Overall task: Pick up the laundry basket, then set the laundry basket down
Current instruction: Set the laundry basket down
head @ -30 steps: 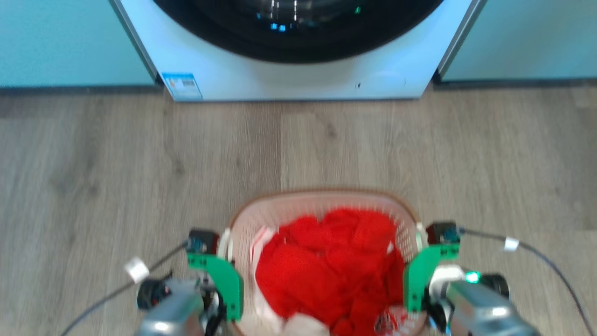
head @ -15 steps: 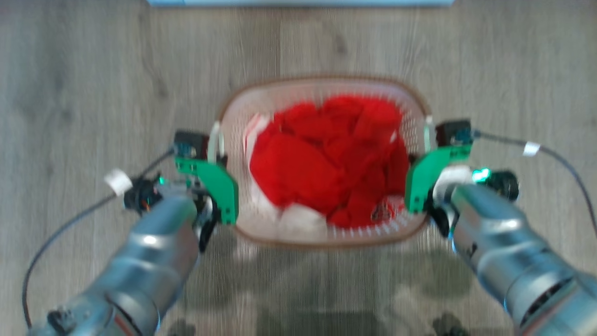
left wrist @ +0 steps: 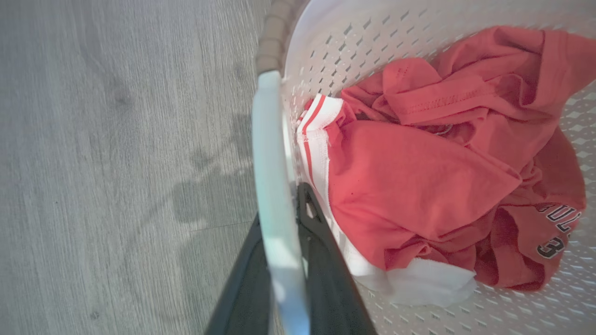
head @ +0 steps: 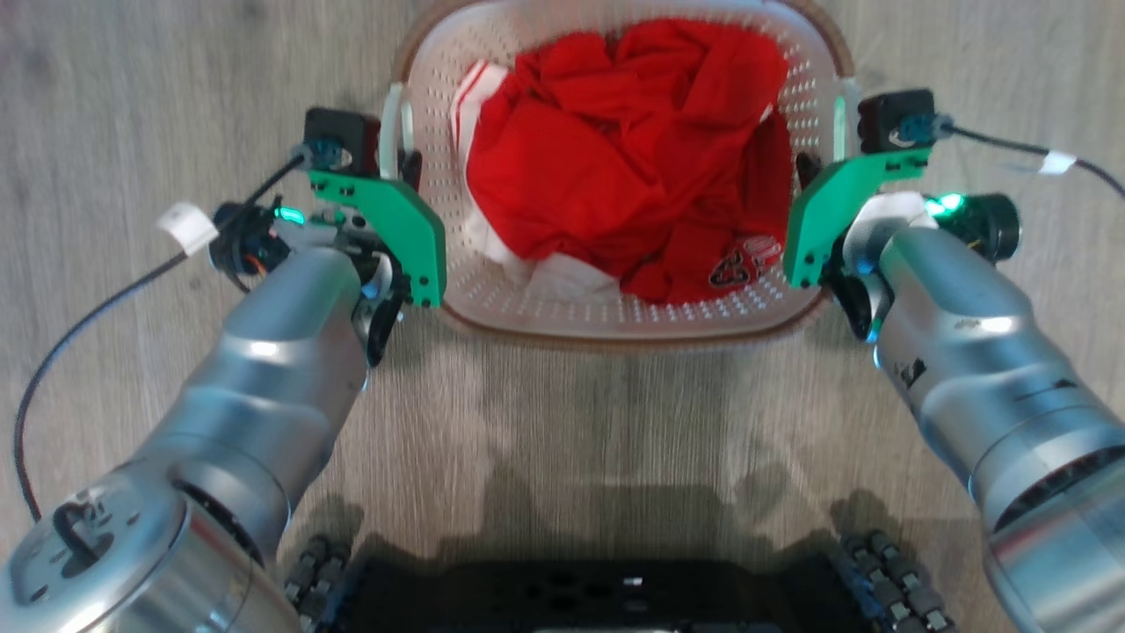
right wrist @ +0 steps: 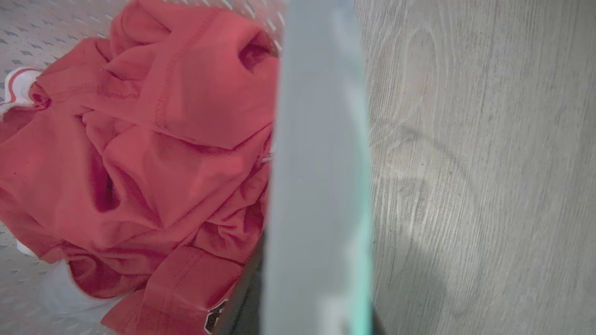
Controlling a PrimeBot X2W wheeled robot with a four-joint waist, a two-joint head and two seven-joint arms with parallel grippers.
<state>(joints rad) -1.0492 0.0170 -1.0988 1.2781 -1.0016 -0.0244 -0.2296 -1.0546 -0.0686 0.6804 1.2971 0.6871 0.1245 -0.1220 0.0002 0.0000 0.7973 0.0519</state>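
From the head camera I see the basket [head: 633, 308] over the wood floor [head: 615, 413], ahead of my base [head: 615, 589] and between both arms. It is white plastic with perforated walls, a brown woven-look rim and a white handle on each side. Crumpled red clothes [head: 624, 149] with some white trim fill it. My left gripper [head: 406, 167] is at the left handle [head: 393, 132] and my right gripper [head: 807, 171] at the right handle [head: 845, 114]. I cannot tell whether the basket's bottom touches the floor. Bare floor runs out to both sides and between basket and base, with only my cables trailing there. On the left wrist camera, the two dark fingers [left wrist: 321, 260] stand pinched on either side of the white handle [left wrist: 272, 163], so the left gripper [left wrist: 279, 204] is closed on it. The rim [left wrist: 272, 37] curves away above, the clothes [left wrist: 419, 177] lie right of the handle, and open floor [left wrist: 116, 163] is to the left. On the right wrist camera, the blurred handle [right wrist: 321, 163] runs up the middle. A dark finger [right wrist: 247, 288] shows at its left and a sliver of the other at its right, so the right gripper [right wrist: 316, 302] looks clamped on it. Clothes [right wrist: 139, 139] lie left of the handle and plain floor [right wrist: 489, 163] lies right.
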